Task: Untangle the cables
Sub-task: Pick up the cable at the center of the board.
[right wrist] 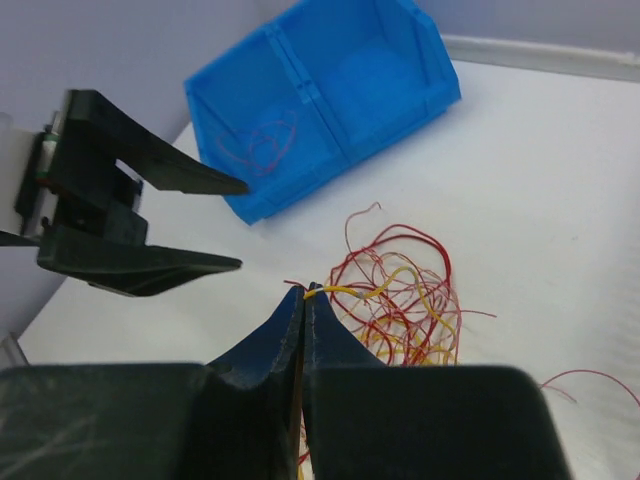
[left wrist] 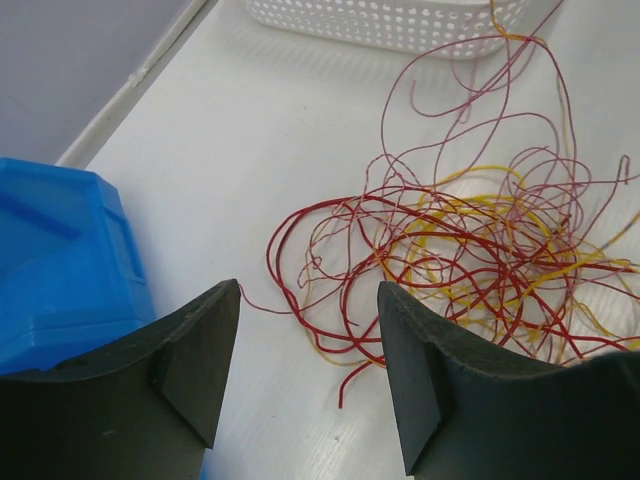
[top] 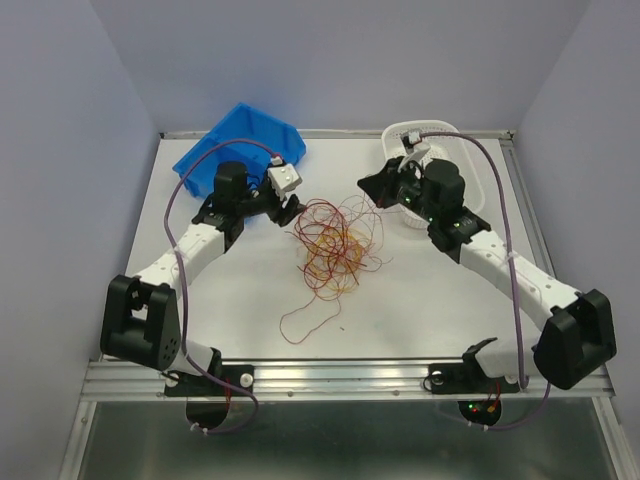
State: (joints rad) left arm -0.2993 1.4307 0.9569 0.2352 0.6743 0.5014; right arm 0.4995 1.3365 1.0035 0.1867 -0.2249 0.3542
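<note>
The cables (top: pixel 332 245) lie as a loose tangle of thin red and yellow strands on the white table between the arms. They also show in the left wrist view as cables (left wrist: pixel 480 240), and in the right wrist view as cables (right wrist: pixel 400 290). My right gripper (right wrist: pixel 304 293) is shut, pinching a yellow strand at its fingertips, with a red end beside it. It sits at the tangle's far right edge as the right gripper (top: pixel 368 188). My left gripper (left wrist: pixel 308 290) is open and holds nothing. It hovers at the tangle's left edge as the left gripper (top: pixel 292 208), with a red strand end lying below its gap.
A blue bin (top: pixel 240 140) stands at the back left, close behind the left wrist, and a few red strands (right wrist: pixel 265 145) lie inside it. At the back right, behind the right arm, is a white perforated basket (top: pixel 420 128). One red loop (top: pixel 305 322) trails toward the front edge.
</note>
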